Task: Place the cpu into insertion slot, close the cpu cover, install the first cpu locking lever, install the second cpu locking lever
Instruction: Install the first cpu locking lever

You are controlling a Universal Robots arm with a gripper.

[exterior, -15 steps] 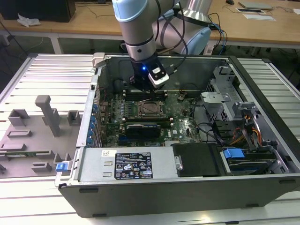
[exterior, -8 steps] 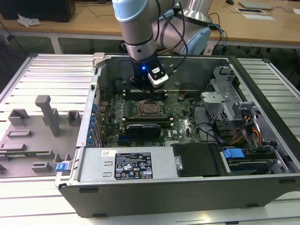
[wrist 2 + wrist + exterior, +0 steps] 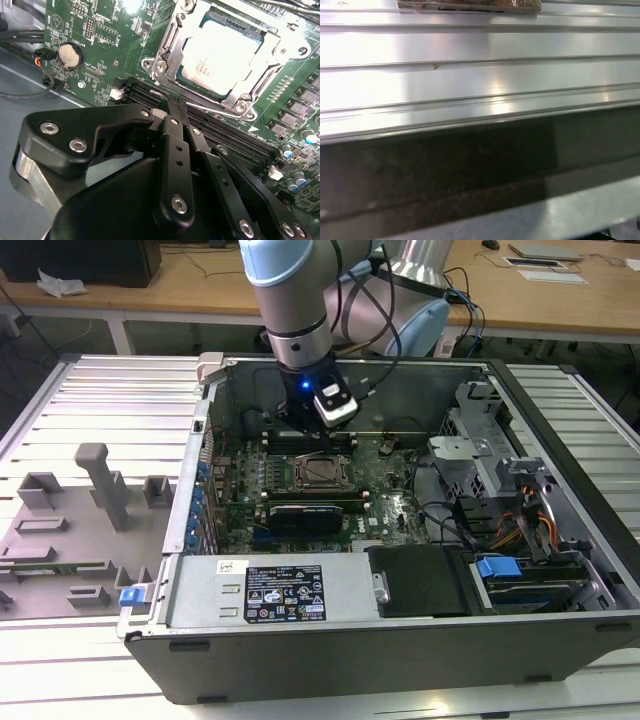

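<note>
The cpu (image 3: 220,55) lies flat in the insertion slot (image 3: 322,473) on the green motherboard, its silver top showing. The cpu cover (image 3: 169,40), a steel frame, is folded down around the chip's edges. My gripper (image 3: 172,106) hangs over the black memory slots (image 3: 220,130) just beside the socket, with its black fingers pressed together and nothing visible between them. In the exterior view the gripper (image 3: 312,430) reaches down into the open computer case just behind the socket. I cannot tell how the locking levers stand.
The open computer case (image 3: 400,640) lies on a ribbed aluminium table (image 3: 470,45). A silver power supply (image 3: 290,590) and drive cage (image 3: 480,460) flank the motherboard. Cables (image 3: 530,520) sit at the exterior view's right. Grey fixtures (image 3: 100,490) stand at its left.
</note>
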